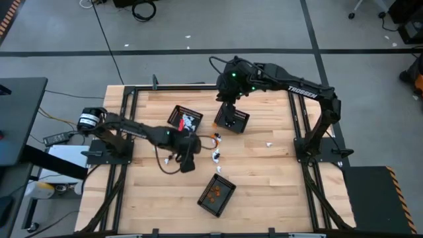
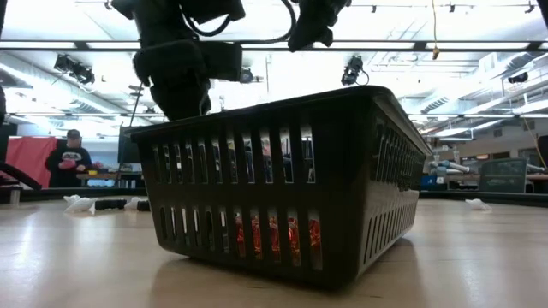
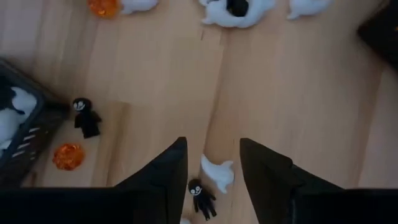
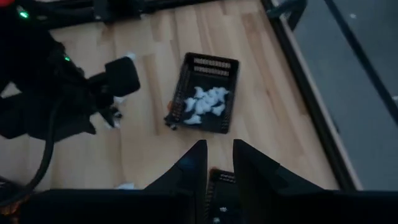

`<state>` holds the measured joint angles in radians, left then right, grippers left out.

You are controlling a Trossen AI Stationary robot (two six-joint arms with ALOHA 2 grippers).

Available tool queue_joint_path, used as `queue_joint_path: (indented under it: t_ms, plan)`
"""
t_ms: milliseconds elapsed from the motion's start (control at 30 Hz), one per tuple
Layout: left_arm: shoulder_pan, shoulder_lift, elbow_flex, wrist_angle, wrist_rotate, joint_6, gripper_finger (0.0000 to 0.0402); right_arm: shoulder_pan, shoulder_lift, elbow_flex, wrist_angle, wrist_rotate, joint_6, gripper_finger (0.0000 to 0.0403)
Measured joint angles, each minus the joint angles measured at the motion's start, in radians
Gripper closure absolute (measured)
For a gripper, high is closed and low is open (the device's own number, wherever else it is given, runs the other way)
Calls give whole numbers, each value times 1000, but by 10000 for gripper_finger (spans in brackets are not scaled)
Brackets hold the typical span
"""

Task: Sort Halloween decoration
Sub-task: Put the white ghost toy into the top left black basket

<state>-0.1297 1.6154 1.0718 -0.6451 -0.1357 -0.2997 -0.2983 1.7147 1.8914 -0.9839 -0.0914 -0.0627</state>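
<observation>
Over a pale wooden table [image 1: 264, 172] with three black mesh baskets, the left gripper [image 3: 211, 163] hung part-open and empty above a tiny white ghost trinket [image 3: 218, 175], seemingly light and best pinched across its body, while the right gripper [image 4: 217, 163] hovered narrow.

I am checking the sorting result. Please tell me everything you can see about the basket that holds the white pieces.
The basket with white pieces is a black, rectangular, plastic-looking container with slotted walls. It stands upright and open on the wooden table, turned at an angle. A cluster of small white trinkets lies inside. A tiny dark trinket lies by one corner outside; whether it touches is unclear. No gripper touches the basket.
</observation>
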Motion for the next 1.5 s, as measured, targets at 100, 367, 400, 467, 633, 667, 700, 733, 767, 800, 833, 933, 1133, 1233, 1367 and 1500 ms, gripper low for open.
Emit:
queue_joint_path:
  t_ms: [100, 367, 400, 467, 633, 667, 700, 733, 767, 800, 833, 933, 1133, 1233, 1367, 1500]
  plan:
    - [-25, 3, -24, 35, -13, -20, 239, 12, -1, -30, 11, -19, 13, 320]
    - [-24, 3, -142, 118, 10, -158, 239, 52, 0, -84, 30, -29, 26, 320]
    - [-24, 3, -154, 132, 11, -159, 239, 56, 0, -87, 35, -29, 29, 320]
    - [-24, 3, -171, 165, 13, -163, 239, 60, 0, -89, 32, -30, 36, 320]
    - [-24, 3, -200, 203, 13, -184, 239, 64, 0, -89, 37, -34, 45, 320]
    - [-24, 3, -208, 210, 13, -185, 239, 64, 0, -89, 38, -34, 45, 320]
    - [-24, 3, -217, 216, 13, -189, 239, 64, 0, -89, 38, -34, 45, 320]
    - [-24, 3, -227, 219, 13, -195, 239, 64, 0, -89, 38, -34, 45, 320]
    - [-24, 3, -237, 225, 18, -202, 239, 64, 0, -89, 38, -34, 45, 320]
    - [-24, 3, -246, 236, 25, -209, 239, 64, 0, -89, 39, -34, 45, 320]
    - [-24, 3, -253, 244, 38, -215, 239, 64, 0, -89, 41, -34, 45, 320]
    - [-24, 3, -265, 255, 52, -222, 239, 64, 0, -89, 41, -34, 45, 320]
    - [-24, 4, -270, 250, 63, -222, 239, 64, 0, -89, 50, -34, 45, 320]
    - [-24, 14, -267, 250, 75, -219, 247, 64, 0, -89, 50, -34, 45, 320]
    - [-23, 30, -266, 253, 80, -226, 269, 64, 0, -89, 52, -34, 45, 320]
    - [-23, 31, -266, 259, 86, -230, 292, 64, 0, -89, 52, -34, 45, 320]
